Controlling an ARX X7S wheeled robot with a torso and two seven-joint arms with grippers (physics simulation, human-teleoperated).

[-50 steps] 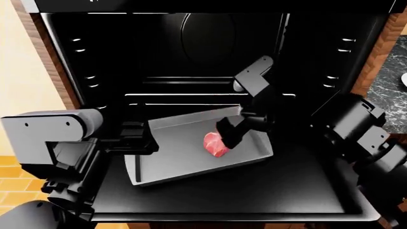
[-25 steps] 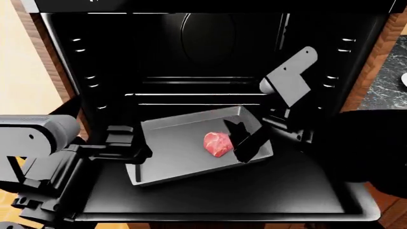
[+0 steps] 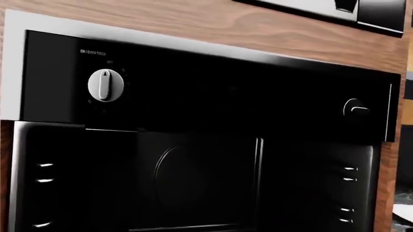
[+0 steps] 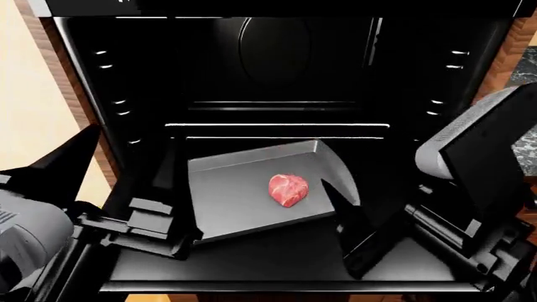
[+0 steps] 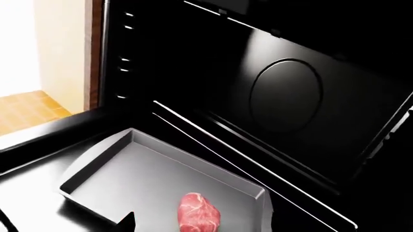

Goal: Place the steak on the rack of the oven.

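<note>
The steak (image 4: 288, 190), a pink-red marbled chunk, lies on the rack (image 4: 231, 201), a grey rimmed tray that rests on the open door in front of the oven (image 4: 281, 44) cavity. My right gripper (image 4: 337, 200) is open and empty, drawn back to the right of the steak and apart from it. In the right wrist view the steak (image 5: 199, 217) lies on the rack (image 5: 123, 174), with one dark fingertip (image 5: 127, 223) beside it. My left gripper (image 4: 160, 223) is at the rack's near left corner; its jaws do not show clearly.
The oven door (image 4: 277, 264) lies open and flat under the rack. Ribbed side rails (image 4: 113, 104) line the cavity, with a wire shelf (image 4: 277, 129) behind the rack. The left wrist view shows the control panel with a white knob (image 3: 105, 85). A marble counter (image 4: 524, 94) is at right.
My right gripper has let go of the steak and pulled back toward the front right. My left arm has drawn back from the rack's left rim. The steak stays on the rack.
</note>
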